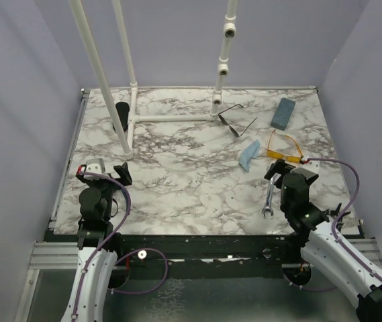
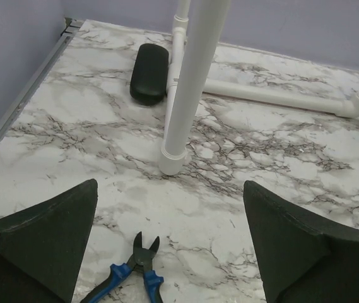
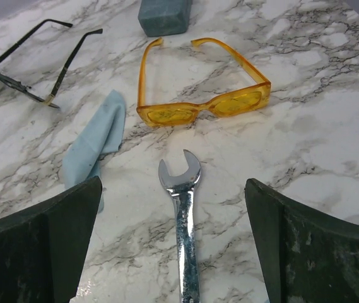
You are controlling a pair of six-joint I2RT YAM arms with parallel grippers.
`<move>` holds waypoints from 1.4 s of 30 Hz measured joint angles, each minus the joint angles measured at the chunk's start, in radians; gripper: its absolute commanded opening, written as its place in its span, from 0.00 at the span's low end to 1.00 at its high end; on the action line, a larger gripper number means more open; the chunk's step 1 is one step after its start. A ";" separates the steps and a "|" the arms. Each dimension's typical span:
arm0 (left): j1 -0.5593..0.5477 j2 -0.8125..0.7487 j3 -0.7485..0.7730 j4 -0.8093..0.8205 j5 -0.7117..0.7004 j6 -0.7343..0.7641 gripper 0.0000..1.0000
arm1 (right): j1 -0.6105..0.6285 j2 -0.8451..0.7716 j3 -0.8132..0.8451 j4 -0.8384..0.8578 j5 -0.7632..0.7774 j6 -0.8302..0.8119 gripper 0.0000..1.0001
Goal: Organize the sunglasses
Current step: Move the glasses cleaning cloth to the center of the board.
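Note:
Two pairs of sunglasses lie open on the marble table. The thin dark wire pair (image 1: 229,124) (image 3: 24,90) sits far centre-right, beside the white pipe frame. The translucent yellow-orange pair (image 1: 284,155) (image 3: 170,114) lies just ahead of my right gripper (image 1: 281,171) (image 3: 173,183), which hovers open over a steel wrench (image 3: 185,221) and holds nothing. At the near left my left gripper (image 1: 120,173) (image 2: 170,186) is open too, with blue-handled cutters (image 2: 132,271) on the table below it.
A blue-grey oblong case (image 1: 282,113) (image 3: 163,16) lies at the far right, and a black oval case (image 1: 121,114) (image 2: 149,72) at the far left behind a white pipe post (image 2: 182,113). A light blue cloth (image 1: 248,155) (image 3: 94,142) lies between the two pairs.

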 measured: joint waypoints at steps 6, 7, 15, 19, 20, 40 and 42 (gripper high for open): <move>0.000 0.003 0.000 0.011 0.000 -0.012 0.99 | 0.000 0.011 0.004 0.039 -0.025 0.003 1.00; 0.000 0.003 0.000 0.015 0.000 -0.014 0.99 | 0.000 0.016 0.008 0.045 -0.050 -0.011 1.00; 0.000 0.194 0.089 0.037 0.078 -0.037 0.97 | 0.000 0.256 0.205 0.013 -0.277 -0.138 0.80; -0.024 0.382 0.200 -0.034 0.124 0.016 0.98 | 0.000 0.527 0.470 -0.085 -0.283 -0.153 0.75; -0.030 0.425 0.237 -0.071 0.138 0.039 0.98 | 0.000 0.568 0.501 -0.102 -0.288 -0.154 0.73; -0.158 0.960 0.793 -0.604 0.412 0.625 0.98 | 0.000 1.020 0.661 -0.211 -0.451 -0.198 0.49; -0.205 0.925 0.775 -0.606 0.424 0.652 0.98 | 0.000 1.038 0.661 -0.208 -0.452 -0.204 0.42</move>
